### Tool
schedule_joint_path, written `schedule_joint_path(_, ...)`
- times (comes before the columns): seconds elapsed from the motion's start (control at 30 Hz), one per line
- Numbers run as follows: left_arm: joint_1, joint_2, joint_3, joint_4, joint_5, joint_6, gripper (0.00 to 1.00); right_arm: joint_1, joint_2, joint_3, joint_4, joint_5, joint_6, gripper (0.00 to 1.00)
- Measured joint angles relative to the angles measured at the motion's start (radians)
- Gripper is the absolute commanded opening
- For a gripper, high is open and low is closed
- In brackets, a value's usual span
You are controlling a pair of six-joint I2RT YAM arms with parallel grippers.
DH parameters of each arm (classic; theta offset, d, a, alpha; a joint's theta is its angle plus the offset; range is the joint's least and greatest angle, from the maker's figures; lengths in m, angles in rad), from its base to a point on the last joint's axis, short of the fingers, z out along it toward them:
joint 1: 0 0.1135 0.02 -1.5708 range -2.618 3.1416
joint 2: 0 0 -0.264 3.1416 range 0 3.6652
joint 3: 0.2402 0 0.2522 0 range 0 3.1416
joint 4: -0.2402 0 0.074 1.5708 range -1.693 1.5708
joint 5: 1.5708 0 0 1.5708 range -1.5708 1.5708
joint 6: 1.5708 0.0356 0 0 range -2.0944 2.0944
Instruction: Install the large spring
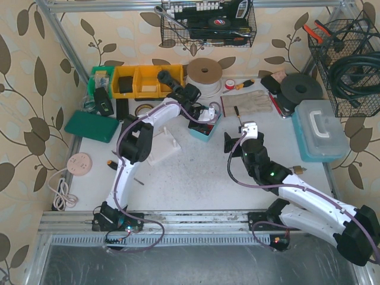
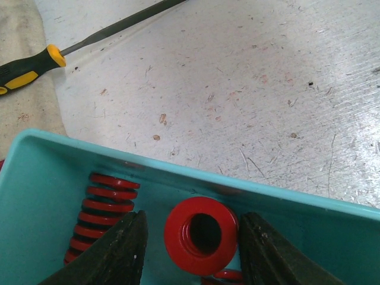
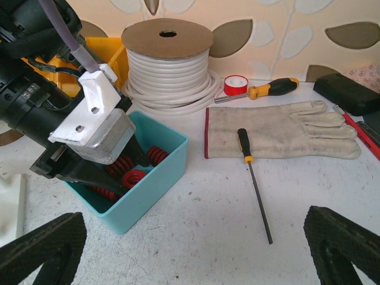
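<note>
- My left gripper is down inside the teal bin, fingers apart and holding nothing.
- The large spring sits right between those fingers, its open red end facing the wrist camera. The right-hand finger is just beside it or touching, I cannot tell which. On the left-hand side I can see a gap between finger and coil.
- Just outside the left-hand finger a second red spring lies on its side in the same bin.
- Past the fingertips comes the bin's far wall, then the scratched white table.
- Farther ahead and to the left lies a thin screwdriver, its black and yellow handle on a pale glove and its shaft out over the table.
- My right gripper hangs above the table well apart from the bin. Its fingers are spread as wide as they go, with nothing between them.
- Straight ahead of it, a little right of centre, the thin screwdriver's shaft points back toward the tool.
- Ahead and to its left stands the bin, with the other arm's fingers reaching in among the red coils.
- Beyond the thin screwdriver the glove lies flat, fingers pointing to the right.
- Farthest from this tool, along the patterned wall, are a spool of white cable, a small roll of red tape and a stubby screwdriver with a yellow and black handle.
</note>
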Motion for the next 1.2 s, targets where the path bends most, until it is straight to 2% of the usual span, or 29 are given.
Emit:
schedule_joint_path(0.17, 0.0, 0.017, 0.027, -0.017, 0.002, -0.001, 0.48, 0.0, 0.0, 0.0, 0.0, 0.007, -0.004, 0.98)
schedule_joint_path(0.47, 0.0, 0.025, 0.031, -0.045, 0.007, -0.01, 0.3, 0.0, -0.01, 0.0, 0.0, 0.016, -0.007, 0.98)
schedule_joint_path(0.77, 0.0, 0.024, 0.03, -0.048, 0.013, -0.019, 0.17, 0.0, -0.015, -0.008, 0.0, 0.019, -0.007, 0.98)
schedule_joint_path(1.2, 0.018, -0.05, -0.075, 0.058, 0.012, -0.168, 0.11, 0.0, 0.003, -0.01, 0.0, 0.019, -0.007, 0.98)
